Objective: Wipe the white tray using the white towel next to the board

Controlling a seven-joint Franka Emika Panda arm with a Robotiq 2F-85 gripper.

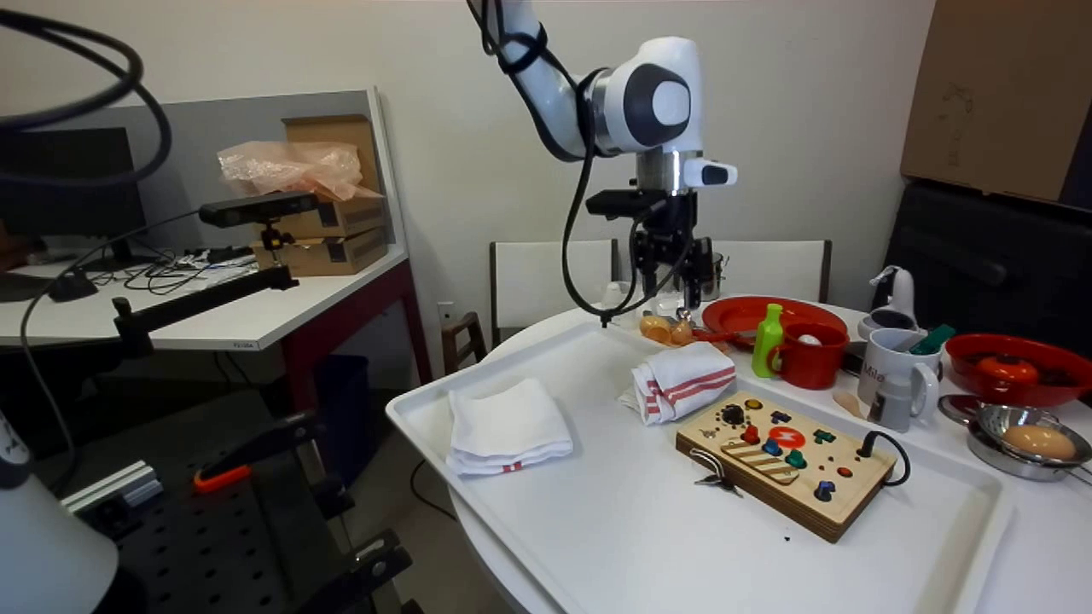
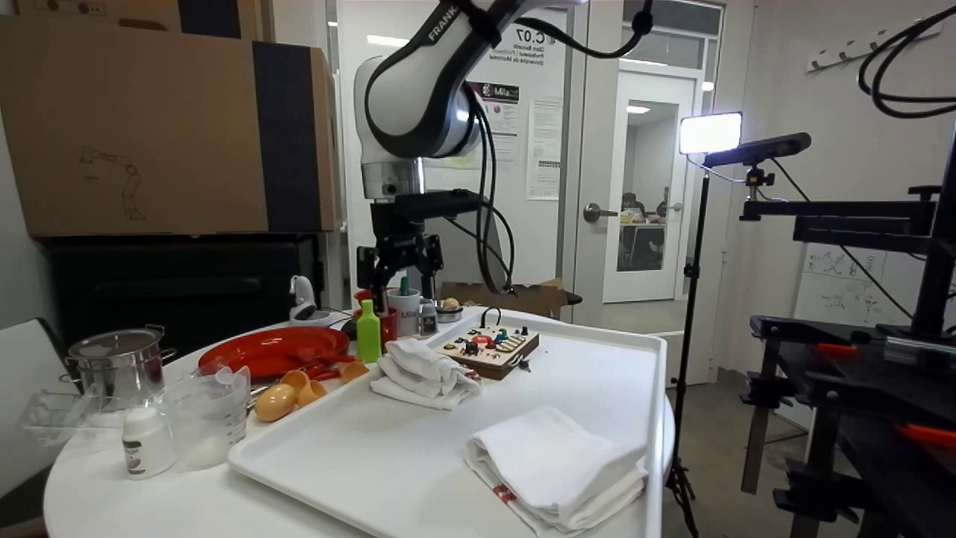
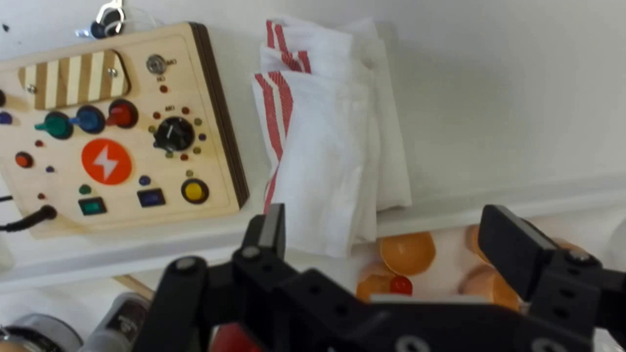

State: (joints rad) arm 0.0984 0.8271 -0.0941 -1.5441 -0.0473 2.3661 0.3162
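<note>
A folded white towel with red stripes [image 3: 327,146] lies next to the wooden board [image 3: 117,132], with one end over the tray's rim. This towel shows in both exterior views [image 1: 687,379] [image 2: 426,373]. The white tray [image 1: 648,520] [image 2: 358,456] holds the board [image 1: 785,460] and a second folded white towel [image 1: 508,426] [image 2: 556,467] near its opposite edge. My gripper [image 3: 381,215] is open and empty, in the air above the table. In the wrist view its fingers stand apart near the towel's rim end, not touching it. It also shows in both exterior views [image 1: 674,294] [image 2: 405,295].
Beside the tray stand a green bottle [image 1: 768,341], a red mug [image 1: 810,356], a red plate [image 2: 276,351] and a Mila mug [image 1: 896,367]. Orange eggshells [image 2: 299,385] lie by the rim. A clear measuring cup [image 2: 209,418] and a white bottle [image 2: 146,444] stand near them.
</note>
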